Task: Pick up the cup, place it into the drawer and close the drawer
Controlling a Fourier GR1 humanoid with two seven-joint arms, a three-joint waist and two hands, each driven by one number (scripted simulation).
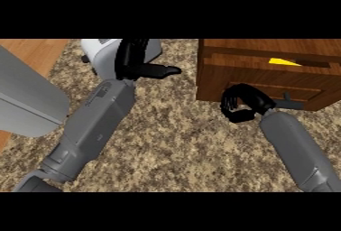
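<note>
Right hand [241,106] fingers curled, holding nothing, at drawer [266,67] front (yellow cup [283,62] inside); left hand [136,61] fingers straight, thumb out, over toaster [100,52]

no readable text, labels, brands, numbers or signs on anything in view

Speckled granite counter [180,135]
You see a wooden drawer unit [266,72] touching your right hand [241,106]; white appliance [106,49] behind the left hand [136,63].
</note>
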